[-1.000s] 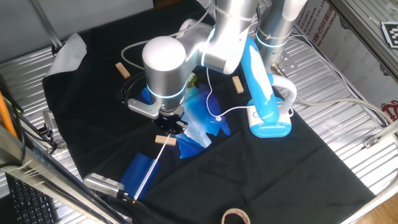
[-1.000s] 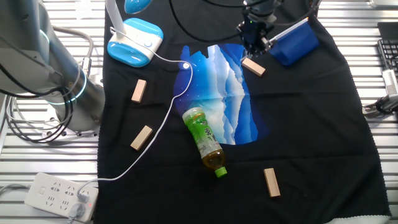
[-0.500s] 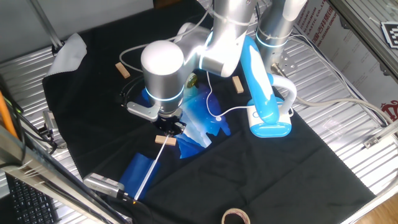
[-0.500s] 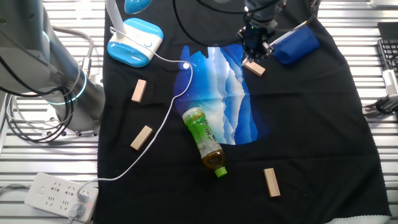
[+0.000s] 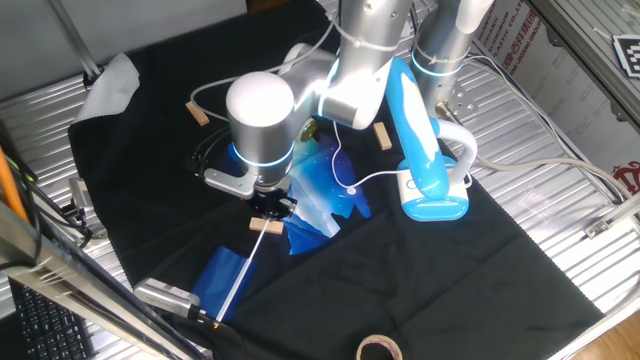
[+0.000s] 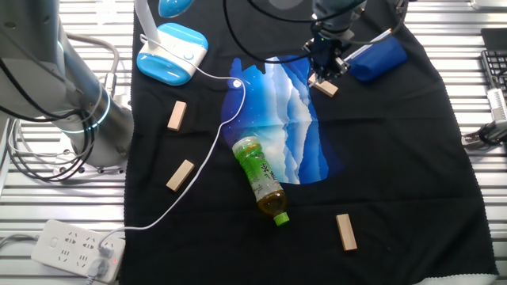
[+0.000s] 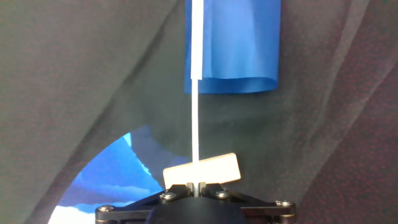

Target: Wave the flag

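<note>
Step in hand: grasp of flag stick, pre-lift. Tool low over black cloth on tabletop, w/ stick base running straight into gap between fingers in hand view. Fingertips visible at bottom of frame there, closed on stick.

Flag location: flat on cloth, nr cloth edge closest to the keyboard; blue fabric part well out from tool, stick pointing back to tool. Small wood block lying under or touching stick, right by tool; exact contact unclear. Blue-white mountain print on cloth just beside in hand view.

Next move, judged: confirm firm pinch on thin stick, then lift clear of cloth and block before any swing. Risks: stick slipping or rotating in pinch; block dragged along; fabric catching on cloth fold.

Not yet done: lift, wave.
</note>
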